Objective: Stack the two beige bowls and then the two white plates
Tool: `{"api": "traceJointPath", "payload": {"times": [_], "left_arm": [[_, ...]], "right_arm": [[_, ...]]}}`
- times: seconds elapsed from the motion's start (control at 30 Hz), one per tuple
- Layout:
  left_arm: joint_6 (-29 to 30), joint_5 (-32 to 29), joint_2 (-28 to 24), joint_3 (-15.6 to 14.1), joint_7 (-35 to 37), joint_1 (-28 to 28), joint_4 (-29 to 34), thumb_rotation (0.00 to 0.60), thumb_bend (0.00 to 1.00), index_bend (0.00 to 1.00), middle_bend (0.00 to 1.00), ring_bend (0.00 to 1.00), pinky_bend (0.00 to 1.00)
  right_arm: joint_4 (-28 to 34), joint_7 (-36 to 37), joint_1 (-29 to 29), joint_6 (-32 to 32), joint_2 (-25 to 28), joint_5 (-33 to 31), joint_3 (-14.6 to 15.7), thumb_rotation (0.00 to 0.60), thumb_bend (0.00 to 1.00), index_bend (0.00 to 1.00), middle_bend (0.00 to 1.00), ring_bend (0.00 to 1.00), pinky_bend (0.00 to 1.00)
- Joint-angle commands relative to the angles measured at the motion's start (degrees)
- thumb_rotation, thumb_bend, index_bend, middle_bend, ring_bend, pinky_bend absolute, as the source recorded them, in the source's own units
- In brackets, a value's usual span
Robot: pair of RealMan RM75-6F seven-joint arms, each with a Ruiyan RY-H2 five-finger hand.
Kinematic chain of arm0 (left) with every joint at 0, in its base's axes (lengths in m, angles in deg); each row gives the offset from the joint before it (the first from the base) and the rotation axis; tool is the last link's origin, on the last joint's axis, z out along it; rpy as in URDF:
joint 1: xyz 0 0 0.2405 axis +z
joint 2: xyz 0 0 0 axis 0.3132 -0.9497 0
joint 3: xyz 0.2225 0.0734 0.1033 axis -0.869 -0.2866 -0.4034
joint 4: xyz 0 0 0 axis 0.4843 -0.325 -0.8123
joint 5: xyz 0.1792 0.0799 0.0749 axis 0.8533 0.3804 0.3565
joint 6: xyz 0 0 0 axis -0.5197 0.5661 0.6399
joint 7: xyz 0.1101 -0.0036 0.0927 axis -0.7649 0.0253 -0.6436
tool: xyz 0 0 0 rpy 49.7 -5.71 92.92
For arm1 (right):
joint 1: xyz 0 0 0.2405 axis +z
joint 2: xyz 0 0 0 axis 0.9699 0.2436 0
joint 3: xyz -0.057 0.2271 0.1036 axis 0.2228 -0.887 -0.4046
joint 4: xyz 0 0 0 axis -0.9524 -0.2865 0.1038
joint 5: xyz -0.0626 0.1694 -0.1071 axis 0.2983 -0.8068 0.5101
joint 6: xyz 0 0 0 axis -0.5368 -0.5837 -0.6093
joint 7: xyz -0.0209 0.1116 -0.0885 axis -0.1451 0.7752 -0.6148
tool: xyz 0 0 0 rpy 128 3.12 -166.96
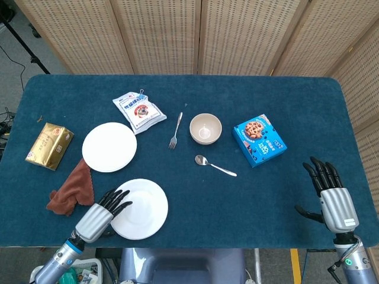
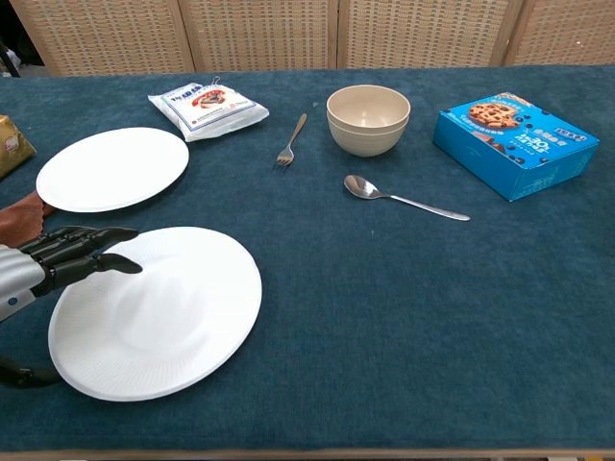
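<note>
left robot hand (image 1: 105, 212) spread, over near plate (image 1: 144, 210)

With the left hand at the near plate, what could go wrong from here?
The left hand has fingers over the near white plate and its thumb below the rim, at the table edge; the plate might slip or tip off. The brown cloth beside the far white plate could snag the hand.

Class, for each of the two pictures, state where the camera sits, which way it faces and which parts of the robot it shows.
Head view: high above the table, looking steeply down; shows left hand and right hand.
Chest view: low at the near edge, facing across; shows only the left hand.
Shared: near plate, stacked bowls, cookie box.
</note>
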Motion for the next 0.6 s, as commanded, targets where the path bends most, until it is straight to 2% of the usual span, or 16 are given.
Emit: {"api": "traceJointPath", "payload": {"times": [0.03, 0.2, 0.37, 0.6], "left_arm": [[-0.05, 0.00, 0.27, -0.20, -0.16, -0.21, -0.09, 0.600, 0.21, 0.19, 0.00, 0.00, 0.00], [-0.29, -0.08, 1.07, -0.58, -0.55, -0.56, -0.37, 0.600, 0.27, 0.24, 0.00, 0.00, 0.00], [0.25, -0.33, 2.28, -0.73, -0.31, -0.54, -1.05, 0.600, 0.35, 0.36, 0.00, 0.00, 0.00], [1.86, -0.76, 3.28, -1.22, 2.13, -0.06, -1.75, 0.600, 0.38, 0.54, 0.00, 0.00, 0.00]], "right_arm": [[0.11, -0.10, -0.24, -0.04, 0.03, 0.37, -0.23, 0.600, 0.00, 0.00, 0.00, 0.00, 0.00], [0.28, -0.10, -0.64, -0.08, 0.08, 0.97, -0.60, 0.600, 0.00, 0.00, 0.00, 0.00, 0.00], [0.39, 0.18, -1.00, -0.05, 0.19, 1.32, -1.00, 0.600, 0.00, 0.00, 0.00, 0.00, 0.00], [0.40, 0.54, -1.37, 0.20, 0.28, 1.69, -1.52, 0.600, 0.00, 0.00, 0.00, 0.00, 0.00]]}}
